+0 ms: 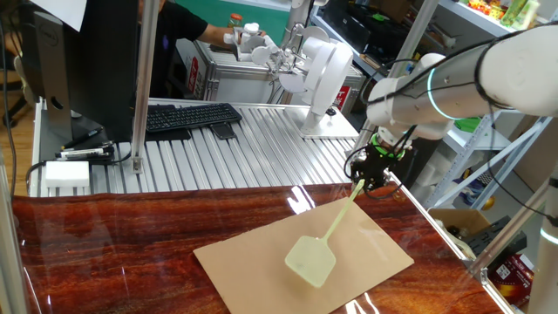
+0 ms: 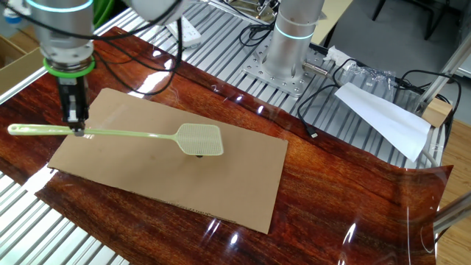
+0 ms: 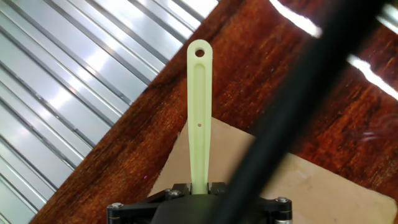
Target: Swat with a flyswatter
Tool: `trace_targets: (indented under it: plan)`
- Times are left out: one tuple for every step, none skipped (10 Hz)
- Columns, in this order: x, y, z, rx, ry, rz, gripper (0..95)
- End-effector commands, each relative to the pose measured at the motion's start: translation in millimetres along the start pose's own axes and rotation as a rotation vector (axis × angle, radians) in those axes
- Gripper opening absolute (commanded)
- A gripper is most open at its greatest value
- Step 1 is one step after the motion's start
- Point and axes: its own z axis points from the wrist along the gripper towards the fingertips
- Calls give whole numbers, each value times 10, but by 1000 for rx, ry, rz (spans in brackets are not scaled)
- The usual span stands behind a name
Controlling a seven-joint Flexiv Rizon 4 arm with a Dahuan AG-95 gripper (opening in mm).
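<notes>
Hand's view shows flyswatter [image 3: 199,118] handle's hanging hole.

- flyswatter [image 2: 199,139]: pale yellow-green, fine mesh head
- mat [image 2: 221,184]: plain tan
- table [image 2: 346,184]: glossy red-brown wood grain
- gripper [image 2: 76,125]: black
- arm [image 1: 488,70]: white, with a teal ring
- keyboard [image 1: 187,116]: black

**Arm bent down, gripper clamped on handle**

The white arm [image 1: 488,74] reaches in from the side and bends at the wrist, so the black gripper [image 1: 364,179] points almost straight down. Its jaws stand nearly together, pinched on the thin handle of the flyswatter [image 2: 118,134]. In the other fixed view the gripper [image 2: 76,126] hangs upright under a green-ringed wrist [image 2: 68,68]. A dark cable [image 3: 298,106] crosses the hand view.
</notes>
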Motion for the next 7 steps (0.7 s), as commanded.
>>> trace_targets:
  plan:
    - [-32, 14, 52, -6, -11, -5, 0]
    - [-32, 6, 71, -11, -20, -8, 0]
    - [-31, 2, 94, -15, -27, -7, 0]
    - [-29, -1, 107, -17, -34, -6, 0]
    - [-29, -3, 112, -18, -41, -4, 0]
    - [-29, -3, 115, -21, -56, -4, 0]
    - [-28, -3, 117, -21, -74, -7, 0]
